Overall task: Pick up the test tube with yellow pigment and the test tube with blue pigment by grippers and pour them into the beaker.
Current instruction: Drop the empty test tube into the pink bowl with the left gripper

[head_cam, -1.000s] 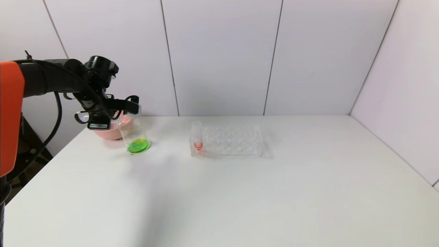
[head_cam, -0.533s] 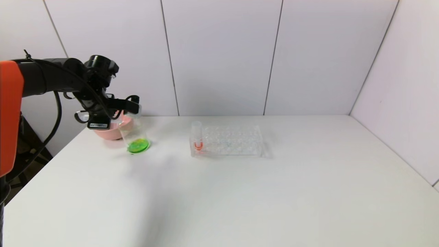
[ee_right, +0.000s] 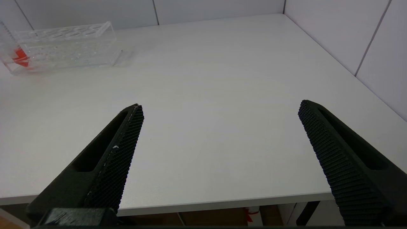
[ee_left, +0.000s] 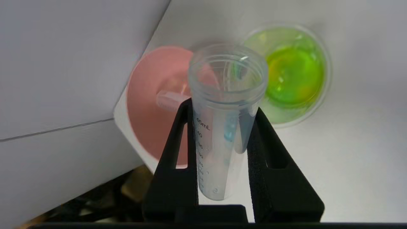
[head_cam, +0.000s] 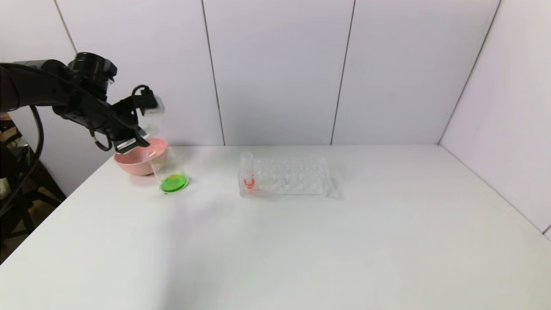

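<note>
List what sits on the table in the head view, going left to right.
pink bowl → beaker holding green liquid → red-tipped tube at the rack's left end → clear rack.

green liquid pools in the clear beaker (head_cam: 168, 172) beside a pink bowl (head_cam: 135, 160). the clear tube (ee_left: 226, 121) between black fingers (ee_left: 173, 149) shows faint blue streaks. a clear rack (head_cam: 286, 176) holds orange-red liquid.

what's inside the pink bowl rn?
An empty clear tube lies in the pink bowl. The held test tube in the left gripper covers part of the bowl.
</note>
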You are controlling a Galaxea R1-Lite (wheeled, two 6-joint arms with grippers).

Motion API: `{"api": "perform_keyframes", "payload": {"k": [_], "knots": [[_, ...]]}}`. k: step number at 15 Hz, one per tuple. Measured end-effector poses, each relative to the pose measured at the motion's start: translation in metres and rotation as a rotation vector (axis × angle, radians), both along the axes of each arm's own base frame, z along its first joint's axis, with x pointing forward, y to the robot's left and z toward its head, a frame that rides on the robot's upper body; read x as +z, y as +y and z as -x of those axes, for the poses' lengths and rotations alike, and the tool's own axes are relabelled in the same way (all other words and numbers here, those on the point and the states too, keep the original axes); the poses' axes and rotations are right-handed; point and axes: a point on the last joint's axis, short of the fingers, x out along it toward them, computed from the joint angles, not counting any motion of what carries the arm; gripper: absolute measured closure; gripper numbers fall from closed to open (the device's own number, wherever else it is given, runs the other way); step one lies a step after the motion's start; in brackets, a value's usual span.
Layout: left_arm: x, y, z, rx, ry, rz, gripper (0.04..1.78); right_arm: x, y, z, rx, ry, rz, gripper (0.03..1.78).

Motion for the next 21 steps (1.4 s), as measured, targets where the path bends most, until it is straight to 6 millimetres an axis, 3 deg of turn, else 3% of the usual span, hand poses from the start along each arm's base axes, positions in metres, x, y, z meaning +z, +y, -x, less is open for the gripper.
{"api": "perform_keyframes", "payload": {"k": [4, 9, 14, 21], "knots": [[0.017, 0.007, -0.005, 0.111, -0.069, 0.461, 1.36, 0.0, 0.0, 0.0, 0.0, 0.0, 0.0, 0.04], [0.03, 0.009, -0.036, 0.243, -0.279, 0.885, 1.36, 0.0, 0.0, 0.0, 0.0, 0.0, 0.0, 0.04], [-0.008, 0.023, -0.054, 0.318, -0.229, 0.921, 1.36, 0.0, 0.0, 0.0, 0.0, 0.0, 0.0, 0.04], [-0.05, 0.059, -0.068, 0.381, -0.232, 0.879, 1.36, 0.0, 0.0, 0.0, 0.0, 0.0, 0.0, 0.04]]}}
